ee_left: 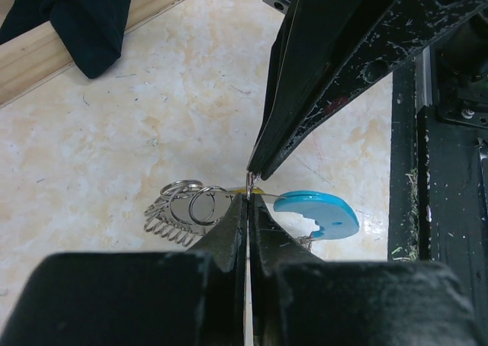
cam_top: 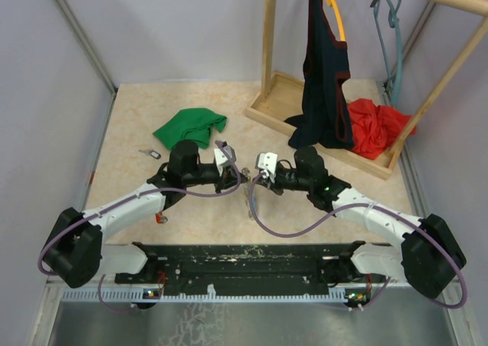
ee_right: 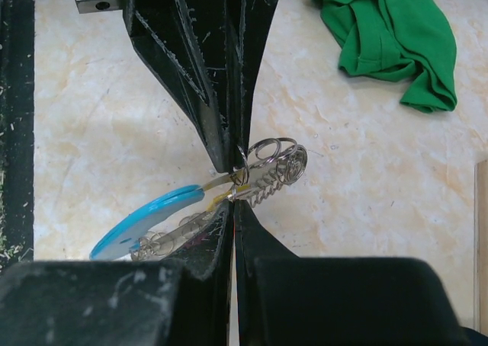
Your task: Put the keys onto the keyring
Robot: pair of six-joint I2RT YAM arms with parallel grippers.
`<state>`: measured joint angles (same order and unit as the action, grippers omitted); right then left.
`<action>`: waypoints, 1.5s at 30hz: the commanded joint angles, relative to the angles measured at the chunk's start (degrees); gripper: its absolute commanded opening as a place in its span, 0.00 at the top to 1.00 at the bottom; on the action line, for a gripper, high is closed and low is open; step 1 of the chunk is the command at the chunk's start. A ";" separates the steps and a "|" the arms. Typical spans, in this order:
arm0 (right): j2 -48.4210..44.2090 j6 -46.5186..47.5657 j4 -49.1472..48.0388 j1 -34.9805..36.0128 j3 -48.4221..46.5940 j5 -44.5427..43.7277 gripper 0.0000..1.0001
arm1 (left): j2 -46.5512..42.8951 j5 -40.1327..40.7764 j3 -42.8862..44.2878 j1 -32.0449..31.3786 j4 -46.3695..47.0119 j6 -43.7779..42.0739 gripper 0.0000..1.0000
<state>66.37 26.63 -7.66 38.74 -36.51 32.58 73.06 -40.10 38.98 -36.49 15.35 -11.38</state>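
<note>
The keyring is a bunch of silver split rings with a wire coil, held in the air between both grippers; it also shows in the left wrist view. A blue-headed key and a yellow bit hang from it, also seen from the left wrist, the blue head. My left gripper is shut on a thin ring. My right gripper is shut on a ring tip to tip with it. In the top view the left gripper and right gripper meet at mid table. A small key lies far left.
A green cloth lies behind the left arm and shows in the right wrist view. A wooden rack base with a dark garment and a red cloth stands back right. A small red item lies by the left arm.
</note>
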 commanded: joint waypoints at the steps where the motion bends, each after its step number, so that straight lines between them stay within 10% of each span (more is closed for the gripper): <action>1: -1.96 -1.81 -4.81 0.68 1.01 0.33 1.00 | -1.97 -1.64 -0.94 0.36 6.13 1.18 1.00; 15: -2.46 -2.29 -7.36 0.57 1.51 1.62 0.85 | -0.70 -4.89 -0.79 0.37 6.79 0.03 1.00; 28: -2.41 -0.29 -3.21 0.59 -1.10 1.30 1.00 | -0.47 -3.94 -1.92 0.37 9.25 1.76 1.00; 45: -0.85 4.37 8.36 0.64 -10.20 0.32 1.00 | -2.19 -4.05 -3.59 2.02 8.56 0.41 0.69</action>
<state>65.67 29.32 0.54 38.89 -42.54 32.14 72.14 -42.74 35.46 -34.96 23.42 -10.09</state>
